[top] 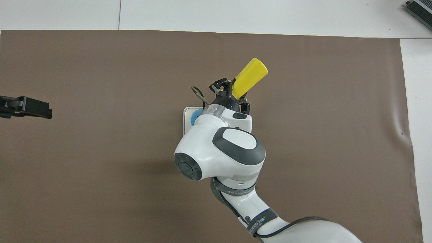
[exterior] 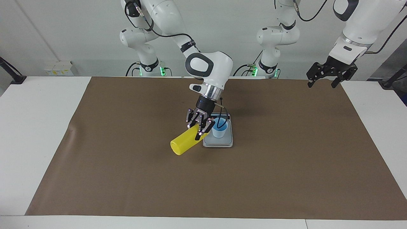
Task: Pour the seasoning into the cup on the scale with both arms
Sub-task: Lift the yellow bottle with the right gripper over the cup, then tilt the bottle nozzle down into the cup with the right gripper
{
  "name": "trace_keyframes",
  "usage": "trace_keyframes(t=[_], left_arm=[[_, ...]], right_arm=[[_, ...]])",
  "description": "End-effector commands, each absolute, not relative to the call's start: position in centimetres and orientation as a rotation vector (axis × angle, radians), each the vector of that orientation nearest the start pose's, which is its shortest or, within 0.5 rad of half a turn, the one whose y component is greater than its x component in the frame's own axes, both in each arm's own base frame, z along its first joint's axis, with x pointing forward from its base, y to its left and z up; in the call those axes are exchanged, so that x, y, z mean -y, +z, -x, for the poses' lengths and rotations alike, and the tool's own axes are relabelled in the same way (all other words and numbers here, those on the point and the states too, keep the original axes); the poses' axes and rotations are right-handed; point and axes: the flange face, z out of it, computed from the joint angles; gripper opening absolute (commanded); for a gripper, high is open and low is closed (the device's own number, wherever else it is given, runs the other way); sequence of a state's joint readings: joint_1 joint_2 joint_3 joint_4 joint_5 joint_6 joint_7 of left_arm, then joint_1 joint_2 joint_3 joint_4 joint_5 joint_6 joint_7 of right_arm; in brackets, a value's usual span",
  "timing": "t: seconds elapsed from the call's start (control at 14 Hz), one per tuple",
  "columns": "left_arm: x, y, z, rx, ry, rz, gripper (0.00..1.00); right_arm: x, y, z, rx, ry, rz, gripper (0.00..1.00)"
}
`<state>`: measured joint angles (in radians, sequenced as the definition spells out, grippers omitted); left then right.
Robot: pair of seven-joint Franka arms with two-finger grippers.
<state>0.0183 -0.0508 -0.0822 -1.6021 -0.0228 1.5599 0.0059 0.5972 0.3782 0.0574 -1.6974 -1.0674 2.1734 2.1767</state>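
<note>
The yellow seasoning bottle [exterior: 185, 142] is tipped steeply on its side in the air. Its flat base points away from the robots and its nozzle end points toward the cup. My right gripper [exterior: 200, 128] is shut on the bottle's upper part and hides the nozzle. In the overhead view the bottle [top: 251, 76] sticks out of the right gripper [top: 233, 93]. The light-blue cup [exterior: 220, 129] stands upright on the silver-grey scale [exterior: 219, 142], right beside the gripper. From overhead only slivers of the cup [top: 195, 116] and scale [top: 187, 116] show. My left gripper [exterior: 321, 83] hangs open and empty, waiting over its own end of the table [top: 25, 107].
A brown mat [exterior: 127, 178] covers most of the white table [exterior: 38, 105]. A dark cable loops out from my right gripper's wrist. A grey device [top: 420, 8] lies at a table corner farthest from the robots.
</note>
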Motion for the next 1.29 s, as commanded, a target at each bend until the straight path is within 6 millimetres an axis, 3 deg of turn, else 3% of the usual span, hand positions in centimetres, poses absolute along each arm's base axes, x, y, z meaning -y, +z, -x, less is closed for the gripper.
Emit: trace_keyframes(t=[0.0,0.36,1.21], left_arm=[[3.7,63.7,-52.8,-0.092,-0.027,3.168,1.00],[3.7,63.7,-52.8,-0.092,-0.027,3.168,1.00],[3.7,63.7,-52.8,-0.092,-0.027,3.168,1.00]], right_arm=[[-39.5,40.2,-57.2,-1.284,-1.444,2.533,0.00],[-39.7,38.6,-57.3,-1.232,-1.533,2.568,0.00],[-41.1,38.6,-56.3,-1.200,-1.500,2.565,0.00]])
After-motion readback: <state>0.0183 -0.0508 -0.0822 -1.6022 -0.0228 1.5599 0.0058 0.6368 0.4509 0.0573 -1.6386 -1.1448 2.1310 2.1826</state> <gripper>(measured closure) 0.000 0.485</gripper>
